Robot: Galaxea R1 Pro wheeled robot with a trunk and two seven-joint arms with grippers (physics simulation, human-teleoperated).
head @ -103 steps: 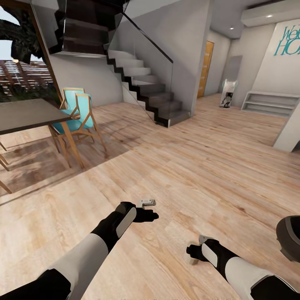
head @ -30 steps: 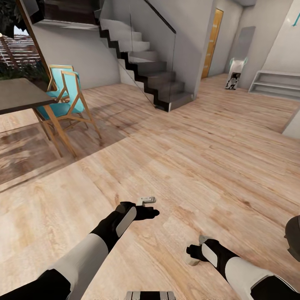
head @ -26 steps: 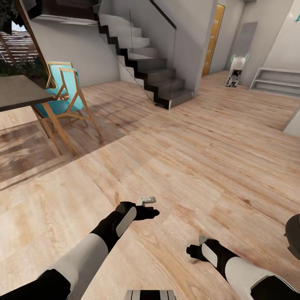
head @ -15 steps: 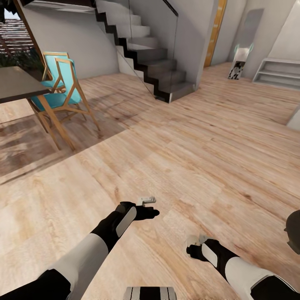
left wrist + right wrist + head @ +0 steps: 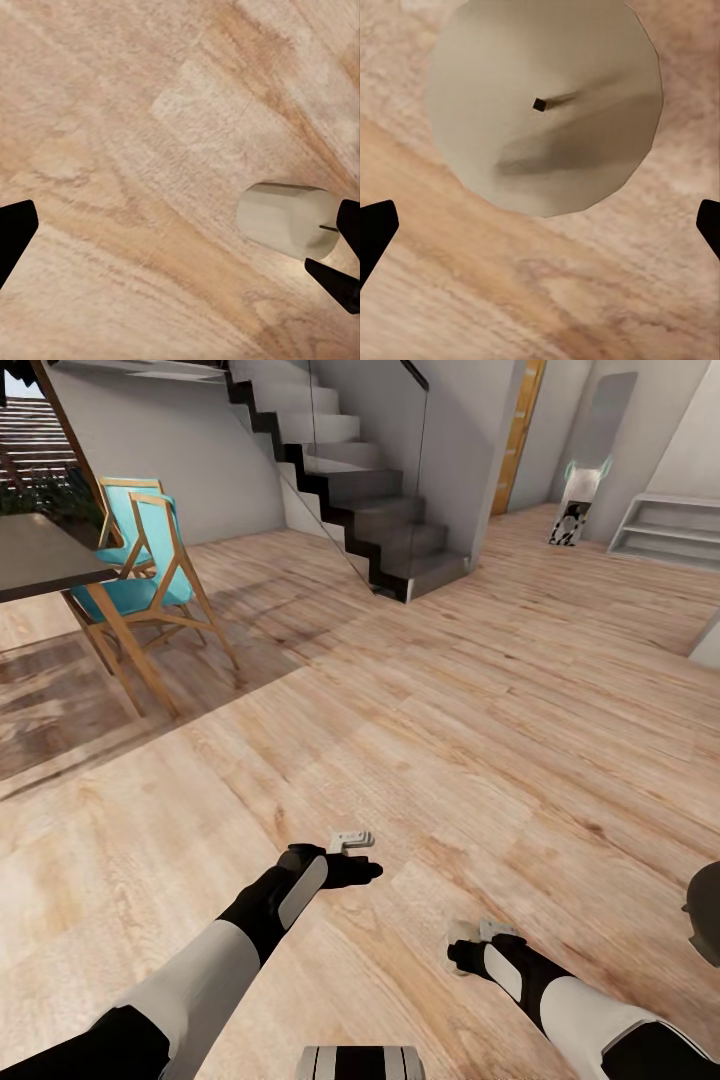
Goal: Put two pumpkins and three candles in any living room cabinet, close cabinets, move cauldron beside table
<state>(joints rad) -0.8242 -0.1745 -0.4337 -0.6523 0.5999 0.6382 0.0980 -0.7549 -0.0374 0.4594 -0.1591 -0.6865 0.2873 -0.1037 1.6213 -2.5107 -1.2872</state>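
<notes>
Our right gripper [image 5: 466, 948] hangs spread and empty right above a candle [image 5: 544, 105] on the floor [image 5: 480, 740]. Our left gripper [image 5: 352, 842] is spread too, holding nothing.

Even, bright daylight lit the plank floor [image 5: 470, 730]; a broad soft shadow lay beneath the turquoise chair [image 5: 140, 575]. Renders were sharp, with wide-angle stretching at the margins and coarse, blurred wood grain in both wrist views.
</notes>
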